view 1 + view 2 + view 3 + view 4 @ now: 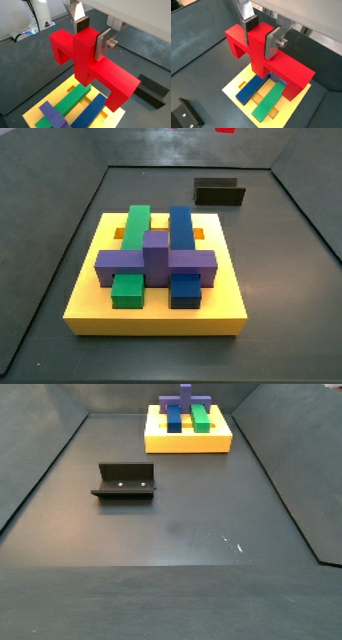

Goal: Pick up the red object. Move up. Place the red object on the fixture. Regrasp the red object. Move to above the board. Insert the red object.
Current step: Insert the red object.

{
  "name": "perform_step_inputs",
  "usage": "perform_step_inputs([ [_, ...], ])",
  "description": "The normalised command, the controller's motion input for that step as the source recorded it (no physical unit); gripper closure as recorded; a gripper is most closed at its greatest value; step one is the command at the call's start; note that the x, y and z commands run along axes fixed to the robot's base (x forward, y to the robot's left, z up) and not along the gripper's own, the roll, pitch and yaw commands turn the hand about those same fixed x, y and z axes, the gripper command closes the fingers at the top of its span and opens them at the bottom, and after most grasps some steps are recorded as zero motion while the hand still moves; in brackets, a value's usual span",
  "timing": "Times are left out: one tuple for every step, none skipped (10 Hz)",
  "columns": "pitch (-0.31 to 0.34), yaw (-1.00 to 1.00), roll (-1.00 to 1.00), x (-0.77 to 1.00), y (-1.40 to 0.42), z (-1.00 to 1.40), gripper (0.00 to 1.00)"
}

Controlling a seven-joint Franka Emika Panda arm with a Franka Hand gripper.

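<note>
End effector (91, 31) clamped on the central stub of the red object (90, 62), held in the air above the board (238, 92). Board carries green (270, 98), blue (254, 86) and purple (156, 261) blocks. Fixture (126, 481) sits apart on the dark surface (187, 534).

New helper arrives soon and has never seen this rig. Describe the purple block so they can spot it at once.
Find the yellow board on the dark floor. The purple block lies crosswise over the green block and blue block. It is cross-shaped; the red object, in the gripper, hangs above.
</note>
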Motion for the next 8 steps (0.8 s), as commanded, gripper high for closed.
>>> perform_step_inputs([
  [-0.056,0.05,0.15,0.0,0.0,-0.75,1.0],
  [-0.089,0.0,0.21,0.0,0.0,-0.87,1.0],
  [-0.079,0.0,0.14,0.04,0.2,-0.9,1.0],
  [-0.036,0.0,0.12,0.17,0.25,-0.92,1.0],
  [-0.1,0.0,0.13,0.0,0.19,-0.88,1.0],
  [-0.124,0.0,0.15,0.0,0.13,-0.8,1.0],
  [-0.081,0.0,0.07,0.03,0.16,-0.8,1.0],
  [-0.103,0.0,0.02,0.0,0.09,-0.73,1.0],
])
